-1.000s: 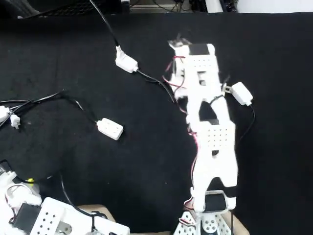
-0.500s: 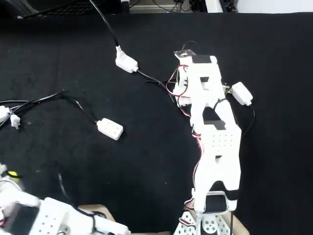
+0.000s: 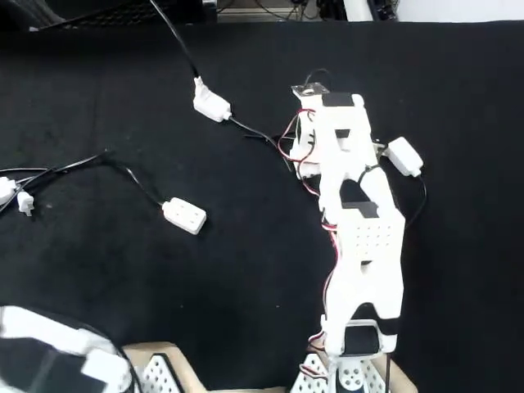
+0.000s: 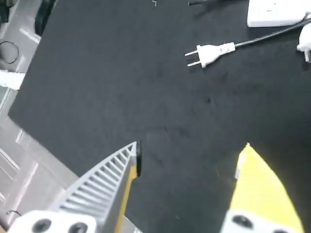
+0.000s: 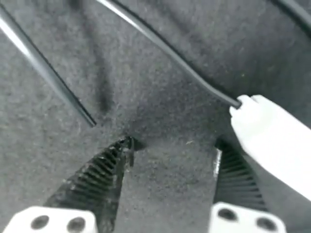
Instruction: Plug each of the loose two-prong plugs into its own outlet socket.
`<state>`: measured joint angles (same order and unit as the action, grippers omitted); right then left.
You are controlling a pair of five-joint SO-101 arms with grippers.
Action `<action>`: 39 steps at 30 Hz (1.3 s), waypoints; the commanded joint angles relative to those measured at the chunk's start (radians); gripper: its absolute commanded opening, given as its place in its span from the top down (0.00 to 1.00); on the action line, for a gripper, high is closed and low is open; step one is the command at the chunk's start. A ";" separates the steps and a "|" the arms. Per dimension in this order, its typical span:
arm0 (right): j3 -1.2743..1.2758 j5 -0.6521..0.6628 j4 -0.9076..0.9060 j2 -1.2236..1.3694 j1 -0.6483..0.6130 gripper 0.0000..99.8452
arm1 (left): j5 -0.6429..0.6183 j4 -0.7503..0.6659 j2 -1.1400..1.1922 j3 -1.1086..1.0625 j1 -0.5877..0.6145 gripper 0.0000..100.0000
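The left gripper hangs over the black cloth at the near left of the scene. Its jaws are wide apart with nothing between them. Beyond it a loose two-prong plug lies flat on the cloth on its black cable, prongs bare. A white outlet socket lies a little past it, apart from the plug.

The right arm stretches from the near edge toward the far side, right of the middle. The right gripper sits low over the cloth, jaws apart and empty. A white block on the end of a cable lies just beside one finger; whether they touch cannot be told.

In the high view a second socket lies left of the middle, well apart from both arms.
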<state>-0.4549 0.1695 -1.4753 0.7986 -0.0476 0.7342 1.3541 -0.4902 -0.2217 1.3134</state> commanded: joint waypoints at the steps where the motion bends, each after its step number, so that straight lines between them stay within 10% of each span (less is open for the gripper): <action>1: 0.005 -0.003 0.032 0.002 -0.006 0.75 | 0.091 0.003 0.190 0.228 -0.045 0.68; 39: 0.007 -0.014 0.034 0.004 -0.012 0.75 | 0.847 0.003 1.043 0.785 -0.223 0.76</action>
<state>-0.4549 0.1695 -1.4753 0.7986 -0.0476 1.4431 1.3541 0.5347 0.5056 1.0833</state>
